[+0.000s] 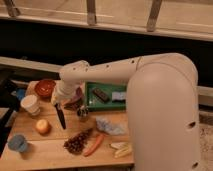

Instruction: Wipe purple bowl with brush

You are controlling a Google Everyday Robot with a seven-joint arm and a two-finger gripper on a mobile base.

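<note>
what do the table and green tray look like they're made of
Table: likely wood, matte tan boards with a visible seam. Tray: probably plastic, uniform green, moulded raised rim. The end effector, over the table's left half, is shut on the black brush.

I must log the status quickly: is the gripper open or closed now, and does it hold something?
Gripper: closed, holding the brush, which points down, beside the purple bowl.
</note>
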